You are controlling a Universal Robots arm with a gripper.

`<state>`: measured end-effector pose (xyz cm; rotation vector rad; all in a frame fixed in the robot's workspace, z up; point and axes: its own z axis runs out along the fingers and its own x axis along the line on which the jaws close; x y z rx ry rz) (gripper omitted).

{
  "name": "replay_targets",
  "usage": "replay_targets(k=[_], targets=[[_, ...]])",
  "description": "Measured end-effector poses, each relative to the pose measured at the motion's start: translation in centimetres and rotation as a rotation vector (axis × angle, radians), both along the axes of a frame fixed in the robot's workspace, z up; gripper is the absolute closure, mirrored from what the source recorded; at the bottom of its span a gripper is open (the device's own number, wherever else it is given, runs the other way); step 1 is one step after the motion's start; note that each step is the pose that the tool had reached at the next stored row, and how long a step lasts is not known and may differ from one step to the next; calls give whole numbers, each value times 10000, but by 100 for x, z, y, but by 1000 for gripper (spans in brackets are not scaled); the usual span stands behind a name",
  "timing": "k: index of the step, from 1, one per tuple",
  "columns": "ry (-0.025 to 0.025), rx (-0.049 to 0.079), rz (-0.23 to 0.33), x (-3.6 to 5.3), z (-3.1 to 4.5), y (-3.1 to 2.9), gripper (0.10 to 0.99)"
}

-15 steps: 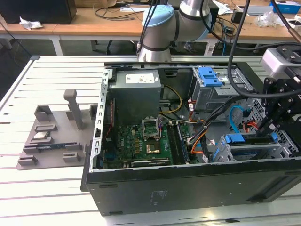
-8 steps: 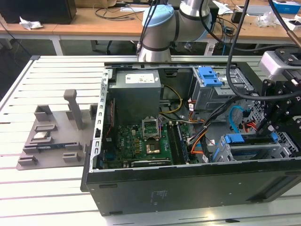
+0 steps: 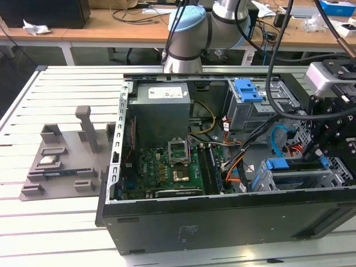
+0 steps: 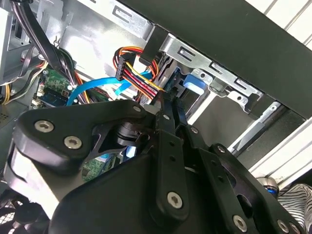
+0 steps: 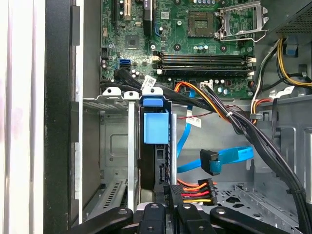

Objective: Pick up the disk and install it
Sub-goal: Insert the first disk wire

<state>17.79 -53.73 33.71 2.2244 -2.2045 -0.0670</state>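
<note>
- Exterior view: one open computer case (image 3: 222, 217) lies on a white slatted table (image 3: 55, 222). One black gripper (image 3: 334, 139) hangs over the drive cage at the view's right, where one disk (image 3: 295, 167) sits on edge. One grey fixture (image 3: 61, 161) lies left; wooden benches (image 3: 111, 28) stand behind.
- Second wrist view: gripper (image 4: 168, 105); I cannot tell its opening.
- First wrist view: the disk (image 5: 156, 146) stands in its cage slot, blue frame showing.

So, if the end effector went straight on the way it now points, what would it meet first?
Probably the blue plastic carrier frame of the disk, standing edge-on in the grey metal drive cage ahead of the end effector; depth is unclear.
</note>
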Motion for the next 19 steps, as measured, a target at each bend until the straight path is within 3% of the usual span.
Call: replay_targets(k=[4,6,8,11,13,16,19], targets=[[1,6,0,0,-8,0,925],[3,30,-3,-2,-22,0,851],[1,10,-1,-1,1,0,851],[0,4,-1,0,118,1,851],[0,6,-1,-1,270,23,867],[1,4,-1,-1,422,35,980],[1,13,-1,-1,431,35,980]])
